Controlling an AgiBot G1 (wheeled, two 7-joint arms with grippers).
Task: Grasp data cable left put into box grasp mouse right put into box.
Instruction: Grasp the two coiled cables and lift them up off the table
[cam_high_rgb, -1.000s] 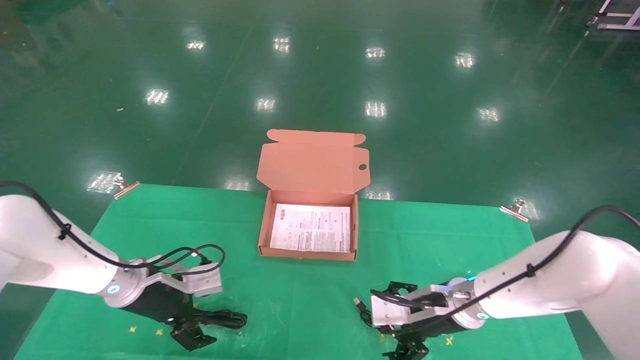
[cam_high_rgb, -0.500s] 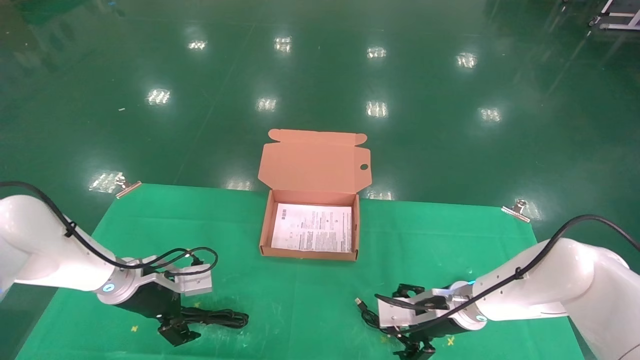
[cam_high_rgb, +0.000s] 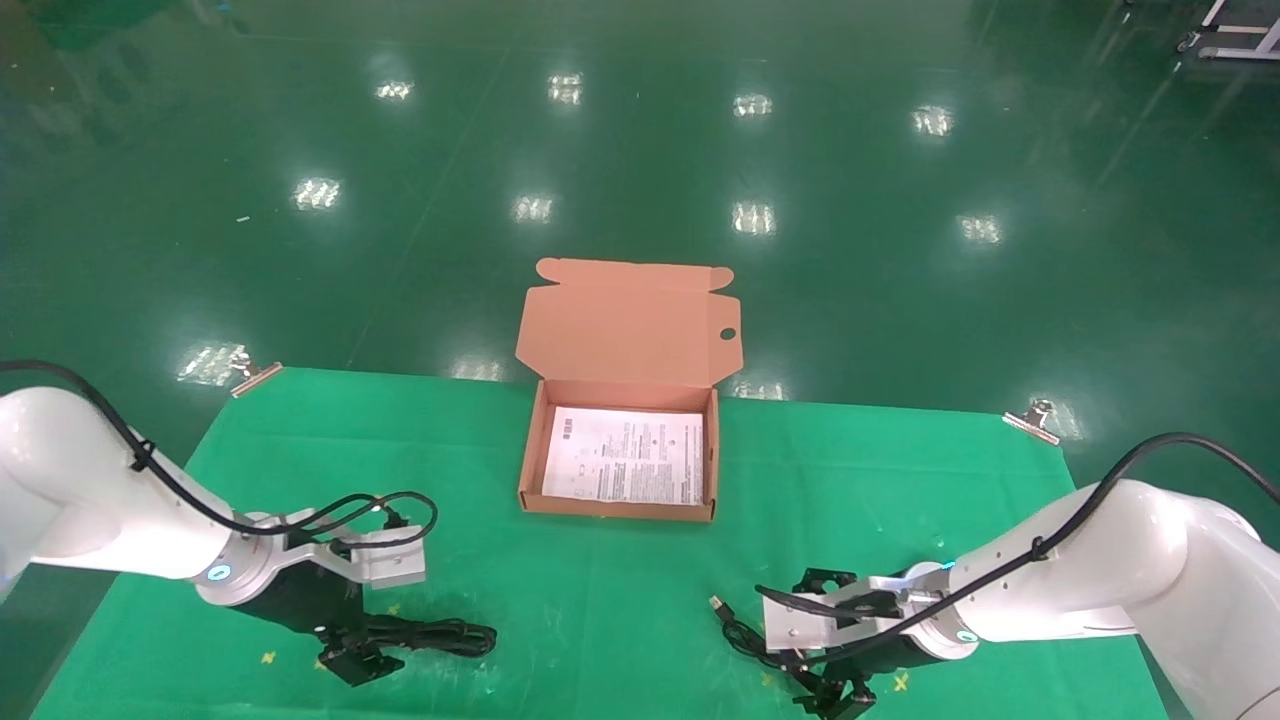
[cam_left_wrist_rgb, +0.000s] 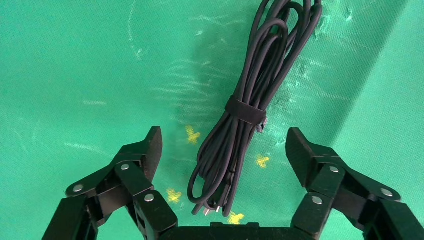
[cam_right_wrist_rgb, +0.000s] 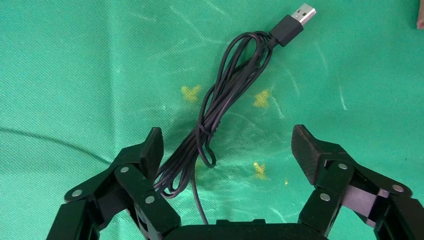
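The data cable (cam_high_rgb: 440, 635), a black bundle tied by a strap, lies on the green cloth at the near left; it also shows in the left wrist view (cam_left_wrist_rgb: 250, 100). My left gripper (cam_high_rgb: 355, 660) (cam_left_wrist_rgb: 225, 142) is open, low over the cable's end, one finger on either side of it. My right gripper (cam_high_rgb: 830, 695) (cam_right_wrist_rgb: 227, 142) is open over the mouse's cord (cam_right_wrist_rgb: 220, 105); the USB plug (cam_high_rgb: 716, 603) (cam_right_wrist_rgb: 300, 17) lies beyond it. The mouse body is hidden. The box (cam_high_rgb: 620, 507) stands open at the table's middle.
A printed paper sheet (cam_high_rgb: 625, 455) lies in the box, and its lid (cam_high_rgb: 628, 325) stands up at the back. Metal clips (cam_high_rgb: 255, 375) (cam_high_rgb: 1030, 418) hold the cloth at the far corners. Yellow cross marks (cam_left_wrist_rgb: 192, 134) dot the cloth.
Both arms have moved slightly apart and sunk lower over the cable and the cord. Both grippers stay open. The cable, cord and box have not moved.
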